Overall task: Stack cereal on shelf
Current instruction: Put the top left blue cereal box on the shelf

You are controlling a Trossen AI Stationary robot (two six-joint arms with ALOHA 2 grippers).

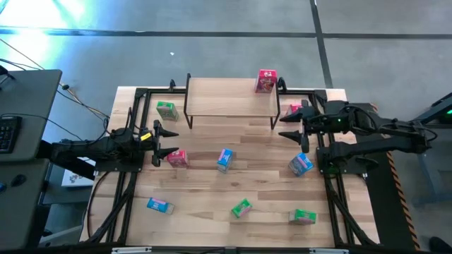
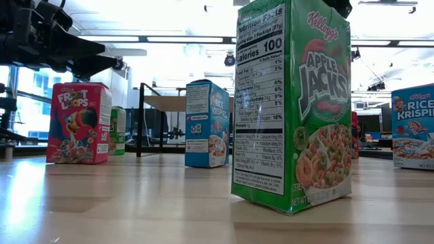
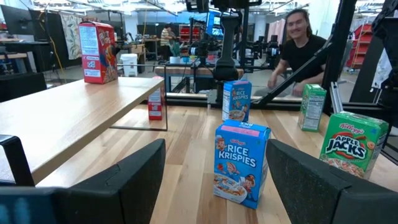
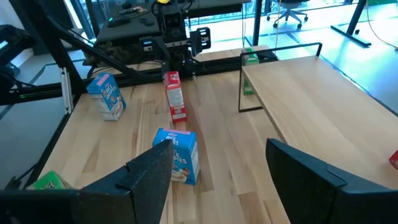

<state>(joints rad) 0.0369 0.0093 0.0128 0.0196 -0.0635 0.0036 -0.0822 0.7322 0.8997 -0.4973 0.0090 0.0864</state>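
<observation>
The shelf (image 1: 232,99) stands at the table's far middle, and one pink-red cereal box (image 1: 265,81) stands upright on its right end. The other cereal boxes rest on the tabletop: green (image 1: 166,110), pink-red (image 1: 177,157), blue (image 1: 225,159), blue (image 1: 300,164), blue (image 1: 159,205), green (image 1: 241,208), green (image 1: 302,216). A further pink-red box (image 1: 294,109) shows partly behind my right gripper. My left gripper (image 1: 173,142) is open at the left, pointing level toward the blue box (image 3: 241,163) ahead of it. My right gripper (image 1: 282,126) is open, raised beside the shelf's right end.
The black arm frames run along the table's left and right edges. A person (image 3: 298,50) stands beyond the right edge. Bare wood lies in front of the shelf (image 4: 311,99), between the two grippers. The low view looks past a green box (image 2: 293,108) close to the near edge.
</observation>
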